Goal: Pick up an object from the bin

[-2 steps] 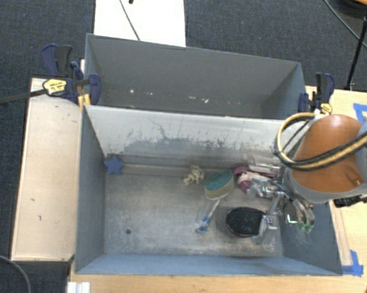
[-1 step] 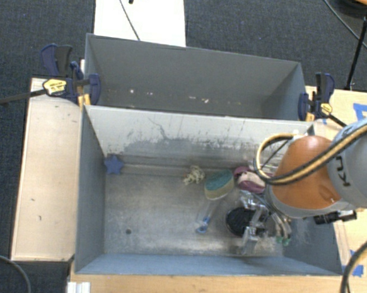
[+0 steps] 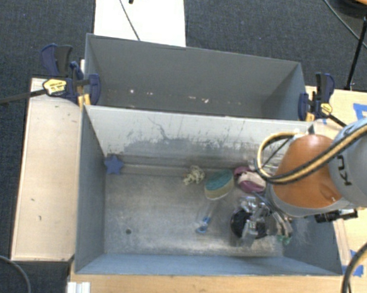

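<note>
Low at 4 o'clock on the bin floor, the gripper [image 3: 251, 229] of the KUKA arm stands among the loose things, its metal parts glinting under the glossy orange cover [image 3: 301, 174] at the wrist. Whether the gripper is spread or pressed together cannot be told from this angle. Tight against its 9 o'clock side sits a small black rounded lump [image 3: 238, 225], dark and matt, its outline partly hidden by the gripper; whether it is gripped cannot be told either.

At 9 o'clock from the lump, a little apart, lies a thin clear stick [image 3: 204, 223] with a blue end, slanted on the floor. At 12 o'clock from the gripper, near the foot of the back wall, rests a pink and white piece [image 3: 250, 179], soft-edged in shape. Just beside that, toward 9 o'clock, is a round teal and tan pad [image 3: 218, 184], and next along a pale knobbly scrap [image 3: 194, 174]. A blue star-shaped piece [image 3: 113, 164] lies alone, well apart, in the bin's 10 o'clock corner.

The grey metal bin [image 3: 191, 134] has sloping walls, scuffed and streaked pale along the back, and a dull, speckled floor. Yellow and black cables [image 3: 278, 144] loop over the orange cover. Around the bin spreads a dark, coarse-textured floor [image 3: 30, 10].
</note>
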Action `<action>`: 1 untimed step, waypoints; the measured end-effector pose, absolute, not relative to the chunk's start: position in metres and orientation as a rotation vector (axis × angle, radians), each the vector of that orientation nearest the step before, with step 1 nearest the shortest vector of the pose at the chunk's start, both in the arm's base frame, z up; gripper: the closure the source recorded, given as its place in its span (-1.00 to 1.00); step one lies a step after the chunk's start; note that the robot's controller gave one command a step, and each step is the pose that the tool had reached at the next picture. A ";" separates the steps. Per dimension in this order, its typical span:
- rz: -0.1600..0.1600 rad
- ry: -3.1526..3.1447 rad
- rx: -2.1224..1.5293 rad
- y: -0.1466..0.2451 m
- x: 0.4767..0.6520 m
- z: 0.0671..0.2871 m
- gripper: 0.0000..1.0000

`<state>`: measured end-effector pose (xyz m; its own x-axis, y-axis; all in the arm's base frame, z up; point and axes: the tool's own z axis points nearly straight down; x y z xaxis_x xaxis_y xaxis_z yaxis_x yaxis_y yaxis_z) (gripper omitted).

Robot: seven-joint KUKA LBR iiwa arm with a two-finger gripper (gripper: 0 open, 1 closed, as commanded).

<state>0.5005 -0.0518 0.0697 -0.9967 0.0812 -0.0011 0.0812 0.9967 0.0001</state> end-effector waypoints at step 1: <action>0.000 3.131 0.110 -0.052 0.480 0.213 1.00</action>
